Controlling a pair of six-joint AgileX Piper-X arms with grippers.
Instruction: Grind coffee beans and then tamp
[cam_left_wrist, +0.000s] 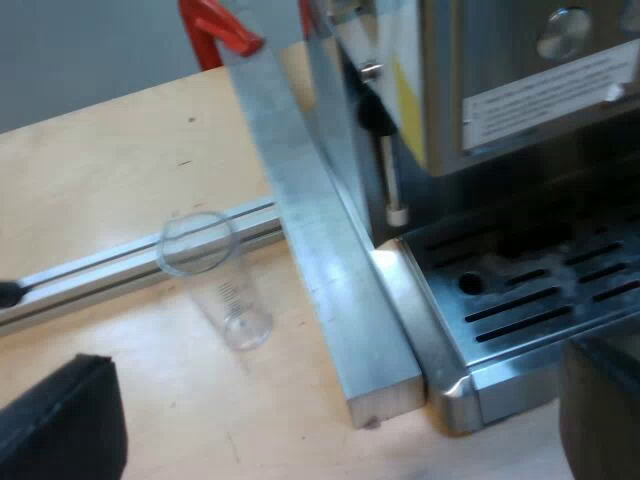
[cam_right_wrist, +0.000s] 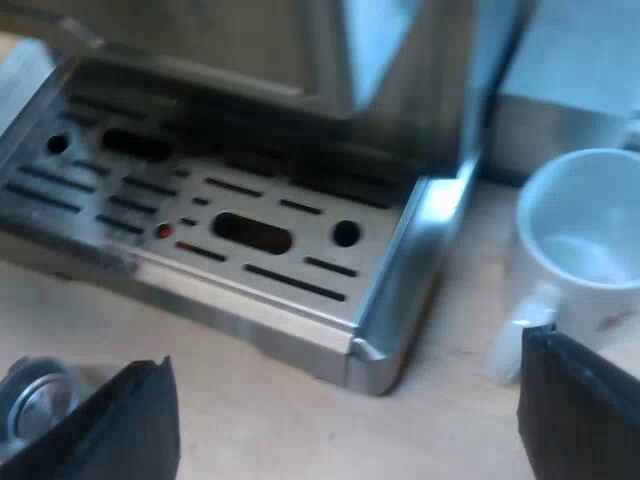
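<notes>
Your left end effector (cam_left_wrist: 330, 430) was found open and empty, its two black fingers spread wide above the bench (cam_left_wrist: 120, 160) off one flank of the espresso machine (cam_left_wrist: 520, 90). Your right end effector (cam_right_wrist: 345, 420) was likewise open and carried nothing, poised low before the machine's drip tray (cam_right_wrist: 250, 235).

Findings, each placed against the machine:
- A tamper stood upright on the bench just before the tray's front edge, close by one finger of the right end effector. Only the round metal top of its handle was visible.
- A measuring glass (cam_left_wrist: 215, 280) appeared upright and empty near the machine's flank, parted from it by an aluminium bar (cam_left_wrist: 320, 240) that lay against the machine's base.
- A white mug (cam_right_wrist: 580, 240), seemingly empty, stood just beside the tray's far corner, close to the other right finger.

Assessment: I judged the task to be at its opening step, fetching the coffee holder, which was out of view, ahead of grinding, with no sign of tamping. The next move called for you to bring the right end effector over to the holder, find its handle and close firmly on it. You would then need to keep the bowl level and steer clear of the mug.
</notes>
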